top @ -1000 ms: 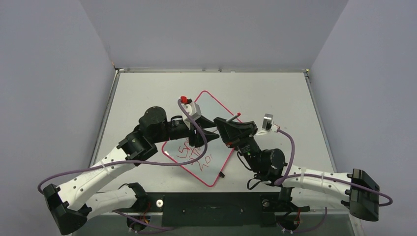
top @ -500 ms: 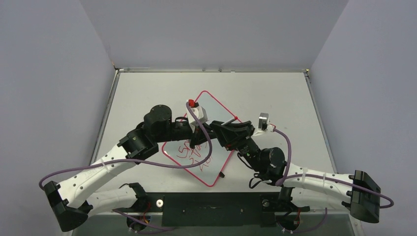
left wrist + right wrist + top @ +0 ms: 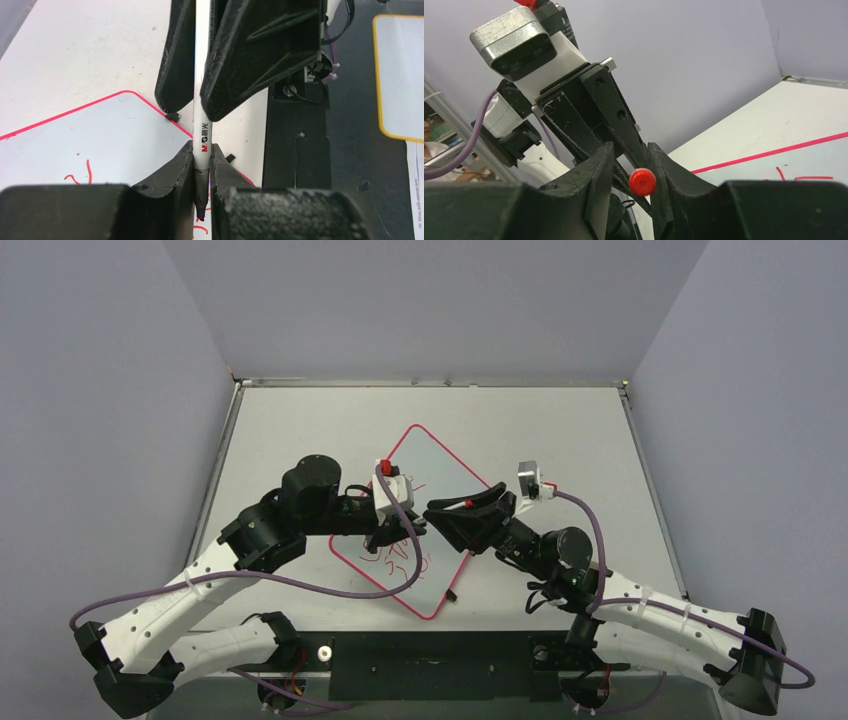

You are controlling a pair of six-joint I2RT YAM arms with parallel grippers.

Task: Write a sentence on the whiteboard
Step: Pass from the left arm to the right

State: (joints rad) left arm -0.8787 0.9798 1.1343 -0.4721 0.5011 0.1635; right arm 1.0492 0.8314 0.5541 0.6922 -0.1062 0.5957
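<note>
A pale grey bench (image 3: 600, 440) sits boxed in by plain lavender-grey walls (image 3: 420, 310) on its left, far and right sides. The whiteboard (image 3: 437, 465) lies flat at the middle of it, turned corner-on. One red-rimmed corner points to the far edge and the opposite one lies close to the near edge. A small black clip (image 3: 452, 595) shows on the rim facing the near right corner.

Red strokes of the sentence (image 3: 88, 169) mark the half of the board toward the near left corner. Arms and a purple cable (image 3: 300, 580) cover most of the lettering, so it cannot be read.

Both arms fold inward from the near edge, elbows out toward the left and right edges, and meet nose to nose above the board. The left gripper (image 3: 202, 146) is clenched on a white marker (image 3: 202, 100) low on the barrel, just above the dark nib, which hangs over the board. The right gripper (image 3: 630, 147) faces it and surrounds the same marker farther up, its black fingers (image 3: 260, 55) part open on either side. The marker's red end cap shows between them in the right wrist view. The left arm's silver wrist camera (image 3: 516, 42) sits above its claw.
</note>
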